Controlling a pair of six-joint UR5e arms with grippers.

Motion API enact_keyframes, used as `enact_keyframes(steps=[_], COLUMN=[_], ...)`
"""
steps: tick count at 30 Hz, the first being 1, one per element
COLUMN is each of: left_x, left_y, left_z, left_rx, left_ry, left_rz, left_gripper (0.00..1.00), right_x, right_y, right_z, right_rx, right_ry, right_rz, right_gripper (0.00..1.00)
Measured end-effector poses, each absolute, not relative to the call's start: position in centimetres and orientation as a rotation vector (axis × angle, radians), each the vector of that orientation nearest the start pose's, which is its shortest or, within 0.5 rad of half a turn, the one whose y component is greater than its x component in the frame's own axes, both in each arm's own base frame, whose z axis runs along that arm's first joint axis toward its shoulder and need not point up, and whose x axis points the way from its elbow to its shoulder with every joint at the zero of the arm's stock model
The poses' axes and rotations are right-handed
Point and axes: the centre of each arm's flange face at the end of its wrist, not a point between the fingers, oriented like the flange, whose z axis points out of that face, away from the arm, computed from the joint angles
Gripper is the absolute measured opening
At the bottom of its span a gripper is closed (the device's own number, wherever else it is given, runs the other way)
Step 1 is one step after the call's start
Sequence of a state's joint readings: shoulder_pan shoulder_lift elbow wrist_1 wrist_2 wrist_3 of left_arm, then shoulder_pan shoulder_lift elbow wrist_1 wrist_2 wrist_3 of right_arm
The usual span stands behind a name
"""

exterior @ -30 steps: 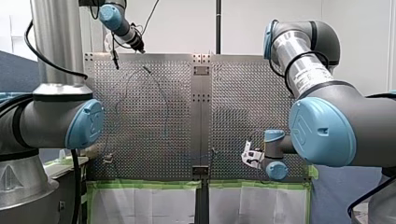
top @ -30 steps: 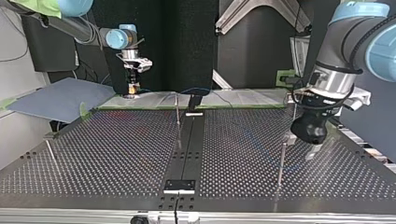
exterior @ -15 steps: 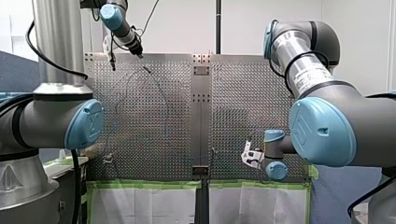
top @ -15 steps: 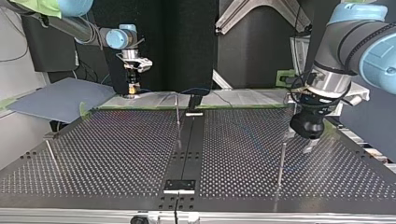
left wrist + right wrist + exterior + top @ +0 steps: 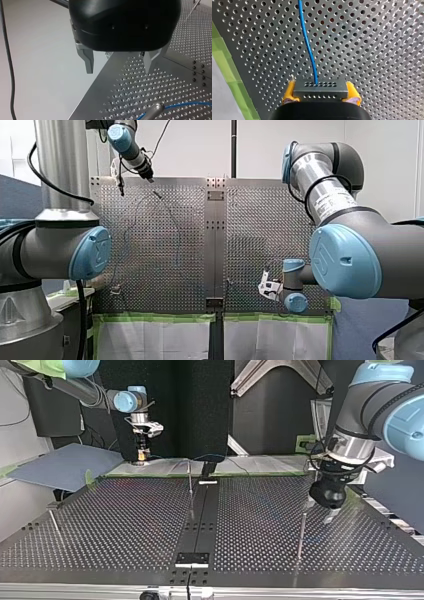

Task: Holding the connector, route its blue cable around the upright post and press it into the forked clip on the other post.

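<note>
My right gripper has its yellow pads shut on a grey connector. A blue cable runs from the connector out over the perforated table. In the top view my right gripper hangs at the far left edge of the table. My left gripper is open, with nothing between its metal fingers. It hovers over the table's edge at the top view's right, just behind a thin upright post. That post's rounded top shows ahead of the fingers, with the cable passing beside it.
A second thin post stands near the table's middle seam, and a third at the top view's left. A black plate sits on the seam near the front edge. Green tape lines the table edge by my right gripper.
In the top view my left gripper has drifted slightly left and away from the camera, still open beside the post. My right gripper has kept still on the connector.
</note>
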State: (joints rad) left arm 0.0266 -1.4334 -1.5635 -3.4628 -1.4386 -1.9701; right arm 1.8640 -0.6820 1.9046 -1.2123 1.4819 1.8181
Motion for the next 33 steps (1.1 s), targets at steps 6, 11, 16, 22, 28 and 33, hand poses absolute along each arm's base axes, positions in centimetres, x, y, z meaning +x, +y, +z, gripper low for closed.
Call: enact_keyframes(steps=[6, 11, 16, 22, 28, 33], left_x=[41.1, 40.9, 41.0, 41.2, 41.3, 41.4], left_y=[-13.5, -13.2, -12.9, -12.9, -12.9, -13.0], left_z=[52.2, 51.9, 51.7, 51.5, 51.4, 51.3], left_rx=[-0.292, -0.315, -0.335, -0.332, -0.329, -0.328], left_ry=[1.763, 1.779, 1.782, 1.789, 1.789, 1.792], left_rz=[-0.376, -0.337, -0.303, -0.29, -0.29, -0.29], left_gripper=[1.0, 1.0, 1.0, 1.0, 1.0, 1.0], right_x=[30.0, 30.0, 30.1, 30.2, 30.3, 30.3], right_y=[-49.6, -49.6, -49.5, -49.5, -49.4, -49.4], right_z=[-3.9, -3.9, -3.9, -3.9, -3.9, -3.9], right_rx=[1.41, 1.411, 1.412, 1.414, 1.416, 1.416], right_ry=[-1.23, -1.229, -1.229, -1.227, -1.226, -1.226], right_rz=[1.65, 1.651, 1.651, 1.653, 1.653, 1.654], right_gripper=[0.0, 0.0, 0.0, 0.0, 0.0, 0.0])
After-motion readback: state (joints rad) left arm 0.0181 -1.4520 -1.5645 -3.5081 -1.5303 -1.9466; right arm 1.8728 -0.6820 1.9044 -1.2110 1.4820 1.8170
